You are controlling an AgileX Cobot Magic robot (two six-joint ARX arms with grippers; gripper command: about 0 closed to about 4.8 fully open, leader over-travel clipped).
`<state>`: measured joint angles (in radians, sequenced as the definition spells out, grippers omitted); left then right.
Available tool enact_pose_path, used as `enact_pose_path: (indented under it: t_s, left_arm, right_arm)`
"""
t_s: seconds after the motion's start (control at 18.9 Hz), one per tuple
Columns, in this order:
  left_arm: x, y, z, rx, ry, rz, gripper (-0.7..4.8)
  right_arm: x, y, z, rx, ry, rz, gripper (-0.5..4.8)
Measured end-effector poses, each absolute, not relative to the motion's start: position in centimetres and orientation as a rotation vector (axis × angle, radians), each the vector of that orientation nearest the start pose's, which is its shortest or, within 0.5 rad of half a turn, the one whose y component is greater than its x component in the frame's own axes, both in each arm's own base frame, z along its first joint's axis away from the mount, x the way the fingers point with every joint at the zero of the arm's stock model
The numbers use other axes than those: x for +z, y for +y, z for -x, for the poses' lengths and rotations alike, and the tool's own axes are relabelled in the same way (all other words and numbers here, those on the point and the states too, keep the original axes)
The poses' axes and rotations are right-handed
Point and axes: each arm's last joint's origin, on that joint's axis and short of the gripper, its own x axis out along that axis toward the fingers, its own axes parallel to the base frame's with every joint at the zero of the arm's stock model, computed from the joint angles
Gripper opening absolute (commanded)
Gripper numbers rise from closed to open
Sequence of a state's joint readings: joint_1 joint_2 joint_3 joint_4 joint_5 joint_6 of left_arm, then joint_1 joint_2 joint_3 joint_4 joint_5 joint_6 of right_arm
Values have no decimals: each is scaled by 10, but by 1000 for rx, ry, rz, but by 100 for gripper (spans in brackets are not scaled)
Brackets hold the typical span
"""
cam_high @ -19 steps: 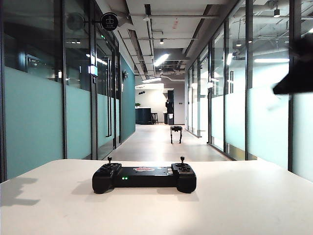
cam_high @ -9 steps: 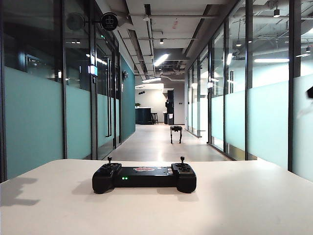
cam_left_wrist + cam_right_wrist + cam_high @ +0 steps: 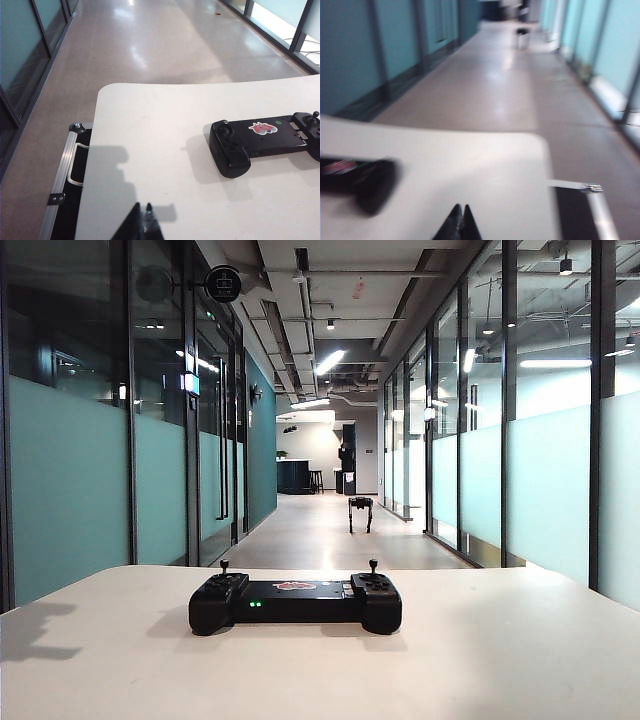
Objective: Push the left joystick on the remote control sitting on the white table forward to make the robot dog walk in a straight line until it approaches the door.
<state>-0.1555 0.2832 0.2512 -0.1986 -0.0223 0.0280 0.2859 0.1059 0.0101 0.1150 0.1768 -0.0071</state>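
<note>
Glass-walled corridor with teal frosted panels, seen over the white table point(image 3: 500, 660) that fills the foreground.

Right gripper point(image 3: 459, 220): fingertips pressed together, closed on nothing, hanging over the table beside the right handle of the remote control point(image 3: 357, 185); the right wrist view is blurred. Left gripper point(image 3: 144, 220): fingertips likewise meeting in a point, closed and empty, poised above the table well apart from the remote control's point(image 3: 265, 142) left handle, near the table's rounded corner. Neither arm appears in the exterior view.

Remote control point(image 3: 295, 602): lies flat near the middle of the table, green lights lit, reddish logo on its flat centre. Left joystick point(image 3: 224, 567) stands upright and untouched on the left handle; its twin rises from the right handle.

Robot dog point(image 3: 360, 510): stands on the corridor floor far beyond the remote control, just right of the controller's centre line, partway down the hall, well short of its far end. A dark case with a metal edge point(image 3: 65, 175) sits below the table edge beside the left gripper.

Step in hand, by judgement: both arms are clear of the controller, so either the walk is done or no push is under way. Any further push calls for a closed fingertip brought onto the left joystick's tip and eased away towards the corridor, without shifting the controller.
</note>
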Motion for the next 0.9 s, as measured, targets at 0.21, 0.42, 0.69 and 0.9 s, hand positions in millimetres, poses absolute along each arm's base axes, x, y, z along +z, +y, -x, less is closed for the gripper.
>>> enact_pose_path:
  t_s: [0.21,0.42,0.69,0.9]
  left_arm:
    - [207,-16,-106,-136,229,-48,-5]
    - [207,-16,-106,-136,230,-48,-5]
    - [207,-16,-106,-135,229,-48,-5]
    - [207,-16,-106,-136,227,-48,-5]
  right_arm:
    - [173,12,-98,75,-77,-1,-1]
    - [172,3,-97,-3,-67,4,-1]
    - [172,1,-97,-39,-68,4,-1]
    - [172,1,-97,-43,-68,4,-1]
